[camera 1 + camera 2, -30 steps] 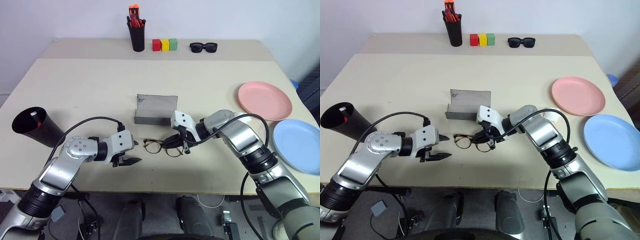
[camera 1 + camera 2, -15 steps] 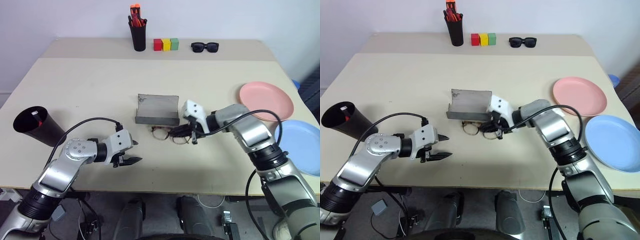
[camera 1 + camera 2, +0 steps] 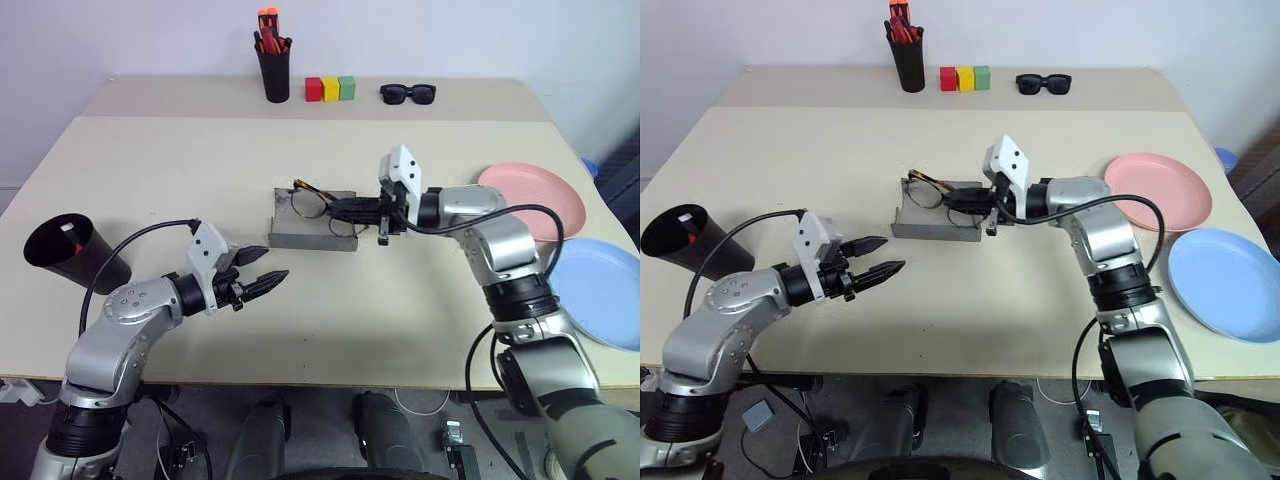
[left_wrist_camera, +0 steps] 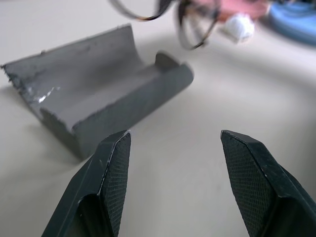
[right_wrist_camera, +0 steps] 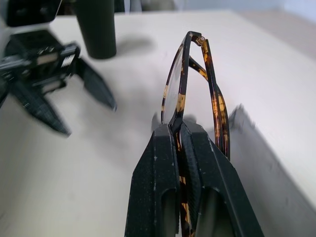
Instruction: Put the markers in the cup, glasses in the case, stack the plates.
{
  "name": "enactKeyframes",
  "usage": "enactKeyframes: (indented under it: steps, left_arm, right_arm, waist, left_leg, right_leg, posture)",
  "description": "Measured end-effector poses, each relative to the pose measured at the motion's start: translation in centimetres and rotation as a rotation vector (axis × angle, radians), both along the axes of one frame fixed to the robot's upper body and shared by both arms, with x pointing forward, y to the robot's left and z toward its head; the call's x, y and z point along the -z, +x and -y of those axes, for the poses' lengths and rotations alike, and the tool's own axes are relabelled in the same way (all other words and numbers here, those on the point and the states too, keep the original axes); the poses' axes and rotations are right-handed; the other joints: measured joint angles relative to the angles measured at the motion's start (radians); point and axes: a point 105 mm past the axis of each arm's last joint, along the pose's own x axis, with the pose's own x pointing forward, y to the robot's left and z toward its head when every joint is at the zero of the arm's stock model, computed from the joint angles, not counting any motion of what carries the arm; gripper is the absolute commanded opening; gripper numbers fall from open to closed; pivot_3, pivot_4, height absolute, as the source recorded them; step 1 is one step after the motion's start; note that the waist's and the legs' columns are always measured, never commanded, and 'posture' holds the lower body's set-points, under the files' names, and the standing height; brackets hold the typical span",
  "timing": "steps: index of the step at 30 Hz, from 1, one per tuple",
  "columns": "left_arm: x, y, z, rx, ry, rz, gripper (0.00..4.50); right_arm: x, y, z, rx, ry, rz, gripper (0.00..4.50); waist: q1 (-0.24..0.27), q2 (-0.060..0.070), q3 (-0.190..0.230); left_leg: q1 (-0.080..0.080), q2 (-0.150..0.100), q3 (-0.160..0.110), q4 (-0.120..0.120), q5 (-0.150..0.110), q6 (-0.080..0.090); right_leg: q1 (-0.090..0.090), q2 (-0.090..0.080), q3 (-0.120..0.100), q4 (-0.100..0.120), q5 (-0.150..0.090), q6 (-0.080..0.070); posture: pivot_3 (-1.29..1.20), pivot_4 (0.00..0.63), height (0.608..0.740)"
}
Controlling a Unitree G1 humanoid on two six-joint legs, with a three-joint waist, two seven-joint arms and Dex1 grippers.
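Holding glasses above case | right tool clamped | lenses blurred

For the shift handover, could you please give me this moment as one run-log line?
right gripper: shut on glasses, above open case | left gripper: open, empty, near case | plates: unstacked

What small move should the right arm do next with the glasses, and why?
Probably lower them a little into the case and then release. The right gripper is shut on the glasses, which hang over the open grey case, apparently not yet resting in its trough. The left gripper, jaws open, waits beside the case and holds nothing.
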Motion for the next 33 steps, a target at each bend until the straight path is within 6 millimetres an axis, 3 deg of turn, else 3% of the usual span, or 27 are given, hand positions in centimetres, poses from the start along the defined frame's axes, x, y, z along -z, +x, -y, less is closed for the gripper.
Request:
enactKeyframes:
  steps: [13,20,33]
  left_arm:
    - [-0.1,-3.1,0.2,0.033,0.010,-0.042,2.96]
    - [0.4,-4.3,-0.4,0.020,0.042,-0.056,2.96]
    - [0.9,-5.9,-3.1,-0.010,0.102,-0.088,2.96]
  right_arm:
    - [2.3,2.6,-2.6,0.008,0.038,0.032,0.07]
    - [3.9,3.4,-2.3,0.025,-0.002,0.044,0.07]
    - [3.5,4.1,-1.1,0.015,-0.081,0.079,0.07]
  waist:
    - [0.001,0.001,0.000]
    - [-0.002,0.001,0.000]
    - [-0.015,0.001,0.001]
  left_leg:
    - [0.000,0.000,0.000,-0.001,0.000,0.000]
    - [0.000,0.000,0.000,-0.001,0.000,0.000]
    - [0.000,0.000,0.000,-0.002,0.000,0.000]
  right_leg:
    - [0.000,0.000,0.000,0.000,0.000,-0.001]
    - [0.000,0.000,0.000,0.000,0.000,-0.001]
    - [0.000,0.000,0.000,-0.001,0.000,-0.001]
  posture:
    - [0.00,0.150,0.740]
    - [0.00,0.150,0.740]
    - [0.00,0.150,0.740]
